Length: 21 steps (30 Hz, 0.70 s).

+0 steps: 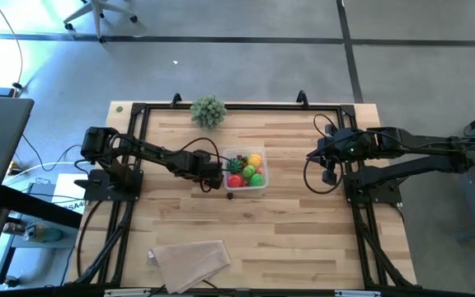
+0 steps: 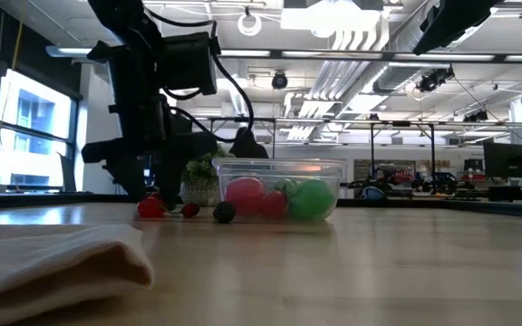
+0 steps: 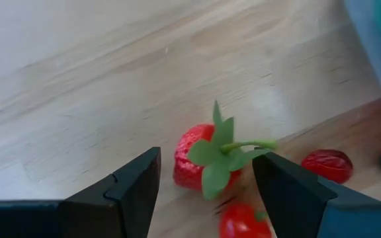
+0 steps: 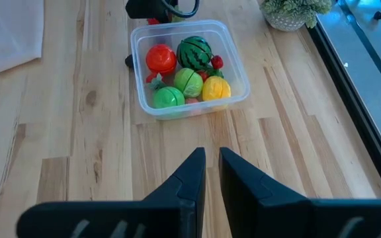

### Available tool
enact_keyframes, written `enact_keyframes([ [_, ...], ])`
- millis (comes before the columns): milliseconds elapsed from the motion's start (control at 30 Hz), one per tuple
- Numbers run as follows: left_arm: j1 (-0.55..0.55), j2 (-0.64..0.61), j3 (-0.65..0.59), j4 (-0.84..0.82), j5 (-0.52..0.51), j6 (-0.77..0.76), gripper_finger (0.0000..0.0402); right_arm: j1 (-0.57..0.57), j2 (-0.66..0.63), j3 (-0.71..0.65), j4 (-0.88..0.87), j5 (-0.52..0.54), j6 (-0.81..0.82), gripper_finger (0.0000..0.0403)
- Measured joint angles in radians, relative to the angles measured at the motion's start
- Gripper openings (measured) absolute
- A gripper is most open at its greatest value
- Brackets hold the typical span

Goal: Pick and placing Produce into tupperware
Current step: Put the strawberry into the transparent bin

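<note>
My left gripper (image 3: pixel 207 168) is open and low over the table, just left of the tupperware (image 1: pixel 224 157). Its fingers stand on either side of a red toy strawberry (image 3: pixel 189 162) with a green leafy stem, which lies on its side on the wood. Beside it lie two small red pieces (image 3: pixel 326 165) (image 3: pixel 243 221) and a dark berry (image 2: pixel 224 213). The clear tupperware (image 4: pixel 135 66) holds a striped watermelon ball (image 4: pixel 194 51), a red tomato (image 4: pixel 161 58), green pieces and a yellow one (image 4: pixel 215 88). My right gripper (image 4: pixel 212 162) is shut and waits to the right of the tupperware.
A bushy plant in a pot (image 1: pixel 209 110) stands at the far edge, behind the tupperware. A folded beige cloth (image 1: pixel 190 260) lies at the near edge. Black frame rails (image 1: pixel 137 148) run along the table's left, right and far sides. Bare wood lies between the tupperware and the right arm.
</note>
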Motion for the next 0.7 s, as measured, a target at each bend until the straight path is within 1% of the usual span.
enact_keyframes([
  [133, 0.000, 0.000, 0.000, -0.003, -0.016, 0.018, 0.0230, 0.000, 0.000, 0.000, 0.000, 0.000, 0.000, 0.0034],
  [567, 0.000, 0.000, 0.000, -0.008, -0.016, 0.018, 0.0230, 0.000, 0.000, 0.000, 0.000, 0.000, 0.000, 0.0034],
  [700, 0.000, 0.000, 0.000, -0.009, -0.016, 0.018, 0.0219, 0.000, 0.000, 0.000, 0.000, 0.000, 0.000, 0.0034],
])
